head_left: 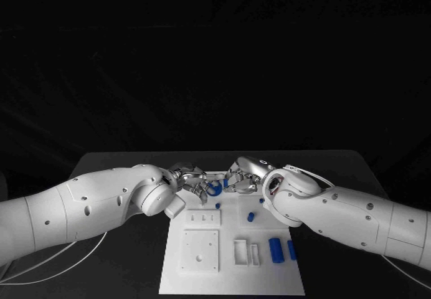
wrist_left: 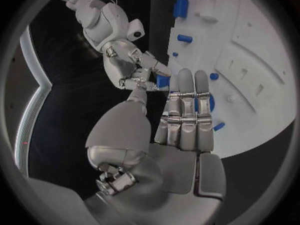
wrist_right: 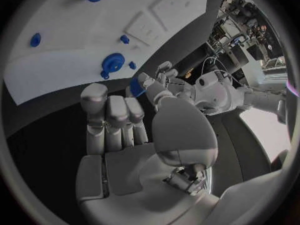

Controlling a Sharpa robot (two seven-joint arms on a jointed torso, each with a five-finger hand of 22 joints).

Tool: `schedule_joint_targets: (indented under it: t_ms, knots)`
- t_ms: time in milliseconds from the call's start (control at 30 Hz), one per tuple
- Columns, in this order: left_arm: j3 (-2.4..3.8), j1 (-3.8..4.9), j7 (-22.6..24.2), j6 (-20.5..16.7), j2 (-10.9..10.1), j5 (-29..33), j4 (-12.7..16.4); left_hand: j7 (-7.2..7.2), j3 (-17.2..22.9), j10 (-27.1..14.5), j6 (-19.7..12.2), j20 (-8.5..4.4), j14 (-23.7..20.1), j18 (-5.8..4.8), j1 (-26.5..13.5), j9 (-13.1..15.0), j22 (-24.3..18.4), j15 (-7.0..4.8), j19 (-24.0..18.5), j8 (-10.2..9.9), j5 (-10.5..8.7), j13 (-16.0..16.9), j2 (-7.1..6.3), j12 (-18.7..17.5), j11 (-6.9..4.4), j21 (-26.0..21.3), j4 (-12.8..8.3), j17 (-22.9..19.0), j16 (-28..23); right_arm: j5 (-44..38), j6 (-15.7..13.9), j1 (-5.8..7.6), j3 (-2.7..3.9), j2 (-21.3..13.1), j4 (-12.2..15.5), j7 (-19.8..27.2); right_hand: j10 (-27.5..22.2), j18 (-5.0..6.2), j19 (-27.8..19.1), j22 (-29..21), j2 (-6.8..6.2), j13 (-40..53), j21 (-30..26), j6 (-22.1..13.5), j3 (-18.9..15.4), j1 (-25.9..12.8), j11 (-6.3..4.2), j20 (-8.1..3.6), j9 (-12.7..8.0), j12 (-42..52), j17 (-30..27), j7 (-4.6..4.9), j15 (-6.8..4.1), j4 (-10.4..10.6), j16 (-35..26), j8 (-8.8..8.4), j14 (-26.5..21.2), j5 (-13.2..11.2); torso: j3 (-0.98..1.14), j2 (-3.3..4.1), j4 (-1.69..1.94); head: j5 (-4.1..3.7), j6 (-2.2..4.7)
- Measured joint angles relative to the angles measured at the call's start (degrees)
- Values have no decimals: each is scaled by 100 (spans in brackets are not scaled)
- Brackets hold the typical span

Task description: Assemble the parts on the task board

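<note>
— Where do we find the small blue part (head_left: 215, 187)?

— Between both sets of fingers at the far edge of the task board (head_left: 229, 274); our left hand (head_left: 188, 178) and right hand (head_left: 242, 176) meet on it; whether each pair of fingertips truly clamps it, we cannot tell.

— And beyond the fingers?

— More blue parts (head_left: 276, 248) lie on the board, nearer our body, well apart from the hands; the black bench (head_left: 126, 163) carries it all.
</note>
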Motion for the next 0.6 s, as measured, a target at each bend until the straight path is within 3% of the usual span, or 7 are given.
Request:
schedule_joint_targets:
  t_ms: [67,300,600]
  knots:
    - [0,0,-38,0,28,-19,-2,0,142,0,0,21,20,0,-18,0,-8,20,21,0,0,0,-99,0,0,-11,111,-4,-25,-37,2,-6,-6,15,45,-26,0,0,0,0,-11,0,0,0,0,-11,0,0,1,0,0,0,0,0,0,1,0,13,0,1,0,-1,4]
    - [-8,1,-170,14,85,-81,-11,-20,168,0,21,21,20,0,-15,0,-8,20,21,0,0,0,-96,0,0,-22,104,-4,-25,-148,5,-21,-21,48,130,-125,0,0,0,-1,-19,-1,0,0,14,-4,0,0,5,0,-10,0,-14,14,0,10,17,13,-1,10,7,6,5]
    - [-11,3,-288,49,96,-143,2,-51,150,0,135,20,19,0,177,0,4,19,21,-6,0,5,173,0,0,-22,-125,7,-25,-215,9,-31,-25,69,162,-199,0,0,0,-1,-61,-2,0,5,16,-32,0,0,53,0,-10,1,-9,16,0,10,30,13,-6,19,9,1,1]
